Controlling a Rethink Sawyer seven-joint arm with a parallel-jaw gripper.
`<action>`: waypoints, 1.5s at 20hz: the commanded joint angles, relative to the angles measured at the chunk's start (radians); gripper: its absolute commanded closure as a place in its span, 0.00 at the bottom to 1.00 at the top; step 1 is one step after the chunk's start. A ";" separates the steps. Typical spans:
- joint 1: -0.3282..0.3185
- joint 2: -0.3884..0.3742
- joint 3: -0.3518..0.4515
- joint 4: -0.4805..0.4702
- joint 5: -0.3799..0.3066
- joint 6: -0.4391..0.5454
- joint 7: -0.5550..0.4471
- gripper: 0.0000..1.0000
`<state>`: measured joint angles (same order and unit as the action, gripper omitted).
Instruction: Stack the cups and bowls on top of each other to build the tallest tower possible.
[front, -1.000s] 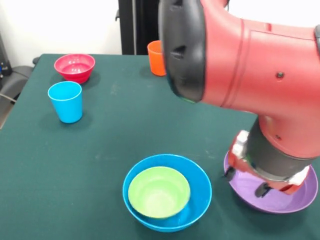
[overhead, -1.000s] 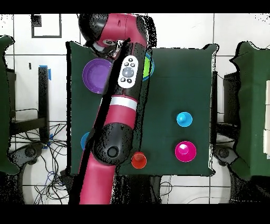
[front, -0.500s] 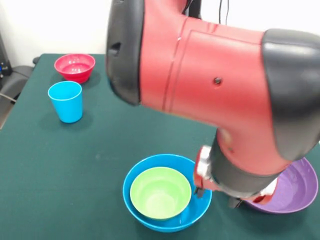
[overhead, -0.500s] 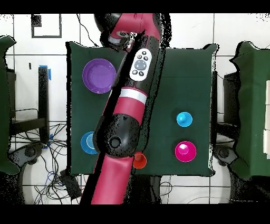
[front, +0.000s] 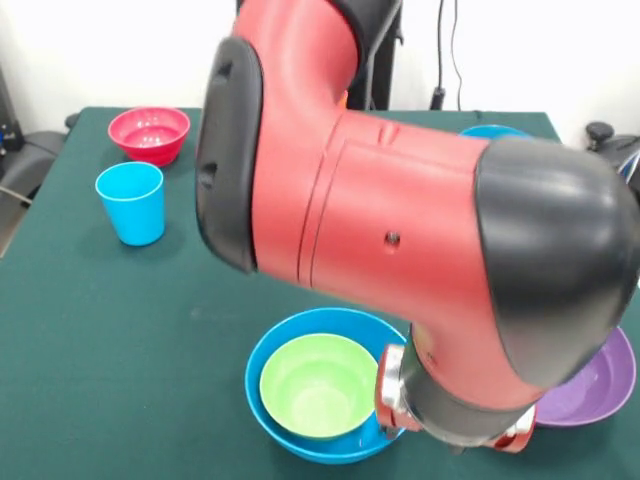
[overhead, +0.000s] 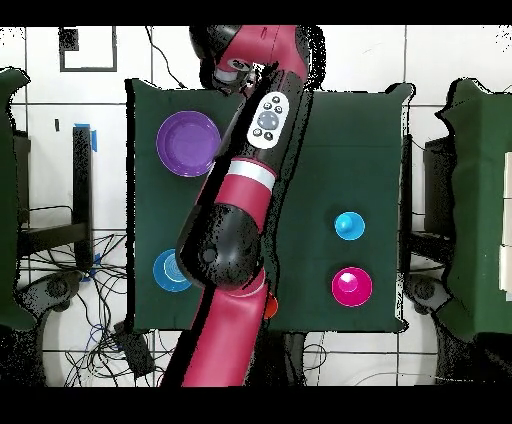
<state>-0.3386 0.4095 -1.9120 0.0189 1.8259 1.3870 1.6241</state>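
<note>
arm: the big red and black Sawyer arm (front: 400, 250) fills most of the front view, bent low over the near right part of the tabletop (front: 120, 340). From overhead it runs up the middle of the green cloth toward the far edge.
gripper: honestly can't tell if it's wide, narrow or holding anything. Only the wrist end shows, low down right next to the blue bowl, and the fingers are hidden in both views.
nested pair: lime green bowl (front: 320, 385) sits inside a bigger blue bowl (front: 290, 440) close to the near edge, about mid-table. The green one is shoved toward the left side of the blue one.
purple bowl (front: 590, 385): on its own by the near right corner, partly behind the arm. Nice and clear from overhead (overhead: 188, 143), open side up.
light blue cup (front: 131, 203): upright near the left edge, well apart from the nested pair.
pink bowl (front: 150, 133): far left corner, just behind the cup.
second blue bowl (front: 495, 131): only a sliver peeking over the arm at the far right.
orange cup: just a tiny bit visible behind the arm at the far edge, can't say more.
tower: nothing taller than that one green-in-blue pair.
</note>
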 joint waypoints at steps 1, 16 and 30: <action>-0.016 0.027 -0.232 -0.006 0.117 0.001 -0.249 0.00; -0.015 -0.045 -0.312 -0.037 0.403 0.267 -0.211 0.00; -0.025 -0.080 -0.417 -0.051 0.581 0.276 -0.365 0.00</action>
<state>-0.3430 0.3550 -2.1963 0.0182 2.3691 1.6146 1.6237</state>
